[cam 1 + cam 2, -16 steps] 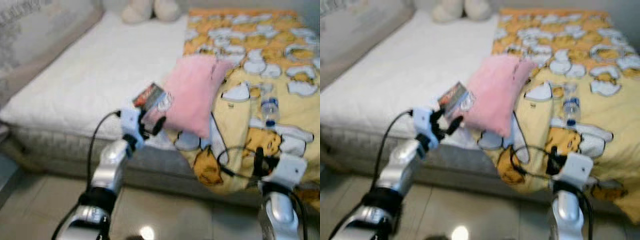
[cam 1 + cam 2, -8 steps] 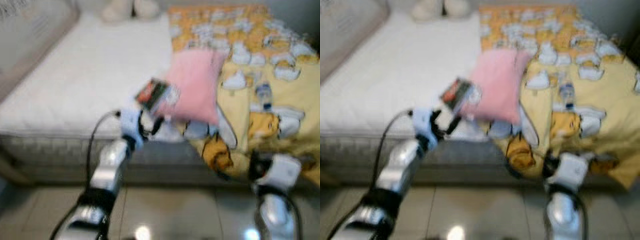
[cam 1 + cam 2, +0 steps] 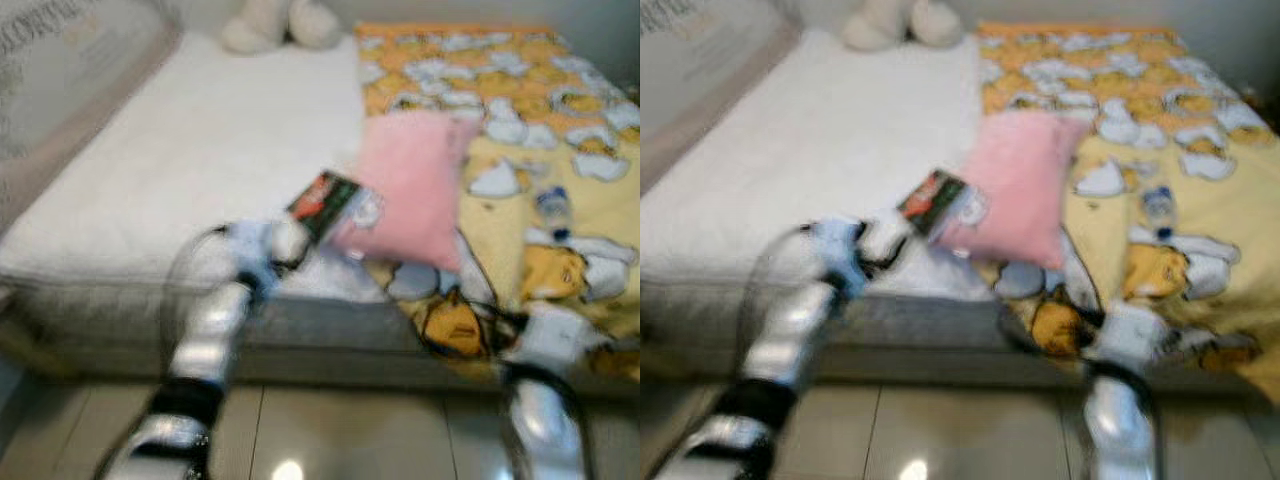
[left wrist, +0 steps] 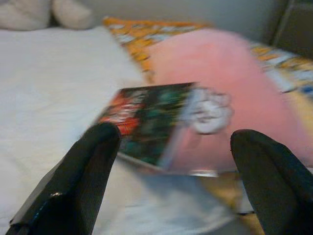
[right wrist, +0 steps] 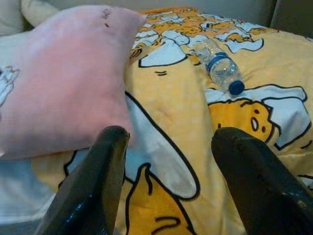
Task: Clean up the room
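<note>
- Shifted since half a second ago: whole scene slid toward 3 o'clock in the head views, so camera motion; both views blurred.
- Raised at 9 o'clock of the head view: left gripper (image 3: 285, 245), black fingers (image 4: 85, 169) spread wide apart, nothing between them.
- Just beyond those fingers: flat, glossy red-and-dark-green book with a white patch (image 3: 330, 200), lying tilted on the bed, its far edge against the pillow.
- At 3 o'clock from the book, slightly toward 2: soft pink rectangular pillow (image 3: 415, 190), resting partly on the white quilted mattress (image 3: 200, 150) and partly on the blanket.
- Covering the 3 o'clock half of the bed: yellow-and-orange cartoon-print blanket (image 5: 195, 117), hanging over the mattress edge.
- On that blanket, at 3 o'clock of the pillow and apart from it: clear plastic water bottle with a blue cap and blue label (image 5: 220, 66), lying on its side.
- Low at 5 o'clock, by the blanket's hanging edge: right gripper (image 5: 168, 161), fingers parted and empty.
- At 12 o'clock by the wall: cream plush toy (image 3: 280, 22).
- Below: glossy tiled floor (image 3: 350, 430).
</note>
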You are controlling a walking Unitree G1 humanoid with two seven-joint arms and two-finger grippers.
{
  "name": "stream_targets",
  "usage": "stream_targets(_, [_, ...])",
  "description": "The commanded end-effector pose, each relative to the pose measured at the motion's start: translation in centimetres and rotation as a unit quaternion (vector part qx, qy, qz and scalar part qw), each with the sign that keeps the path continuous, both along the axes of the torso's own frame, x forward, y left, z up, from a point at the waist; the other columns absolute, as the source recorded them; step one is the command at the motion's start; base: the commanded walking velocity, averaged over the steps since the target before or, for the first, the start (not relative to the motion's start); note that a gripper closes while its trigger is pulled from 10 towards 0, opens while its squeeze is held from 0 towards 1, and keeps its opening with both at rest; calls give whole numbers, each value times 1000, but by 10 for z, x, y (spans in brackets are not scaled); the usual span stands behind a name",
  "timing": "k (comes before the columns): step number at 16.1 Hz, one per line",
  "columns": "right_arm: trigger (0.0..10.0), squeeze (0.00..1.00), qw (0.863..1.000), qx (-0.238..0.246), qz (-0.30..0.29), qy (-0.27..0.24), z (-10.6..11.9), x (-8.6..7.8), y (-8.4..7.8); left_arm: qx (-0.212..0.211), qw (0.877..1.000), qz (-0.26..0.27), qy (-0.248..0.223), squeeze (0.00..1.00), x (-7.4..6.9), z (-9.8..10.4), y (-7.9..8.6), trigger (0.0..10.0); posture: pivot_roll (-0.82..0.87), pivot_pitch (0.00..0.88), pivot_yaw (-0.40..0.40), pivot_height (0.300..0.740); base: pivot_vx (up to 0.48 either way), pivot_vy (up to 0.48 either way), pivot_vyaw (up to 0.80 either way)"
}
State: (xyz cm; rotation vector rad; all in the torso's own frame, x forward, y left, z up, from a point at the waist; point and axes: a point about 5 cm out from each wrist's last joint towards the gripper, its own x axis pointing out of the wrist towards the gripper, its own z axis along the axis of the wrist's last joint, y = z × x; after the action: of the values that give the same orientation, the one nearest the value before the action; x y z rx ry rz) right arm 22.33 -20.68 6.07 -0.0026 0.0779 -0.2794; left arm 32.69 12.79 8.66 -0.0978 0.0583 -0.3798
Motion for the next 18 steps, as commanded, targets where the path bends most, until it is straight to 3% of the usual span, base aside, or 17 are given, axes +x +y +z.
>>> stream_targets(1, [10000,0,1000,-8,-9,9,-2,-3,-8,-7,1000,-11,-3,0,2,3,-12,10000,-51,0,73,736,480,0,0])
stream_targets(8, [10000,0,1000,-17,14,10,0,2,-6,-6,1000,-6,1,0,4,3,-10,10000,-41,0,58,736,480,0,0])
stream_targets(9, [10000,0,1000,-19,18,9,1,2,-5,-14,1000,-24,3,0,5,5,-17,10000,-40,0,57,736,461,0,0])
stream_targets(11, [10000,0,1000,-21,20,7,3,-1,-3,-4,996,-49,70,0,8,-3,-33,10000,-41,0,54,736,0,0,0])
stream_targets(12, [10000,0,999,-22,24,6,4,-2,-1,-60,993,-49,90,0,12,0,-35,10000,-43,0,53,736,0,0,0])
stream_targets(13, [10000,0,999,-24,32,4,8,-8,5,-106,986,-36,122,0,16,-4,-31,10000,-59,39,44,736,0,0,0])
stream_targets(15, [10000,0,997,-33,67,-2,20,-14,18,-113,976,4,185,0,22,-19,-19,10000,-95,78,42,736,0,0,0])
stream_targets(18, [10000,0,995,-51,88,0,28,-28,22,-145,964,52,216,0,28,-20,1,10000,-161,135,64,736,0,0,0])
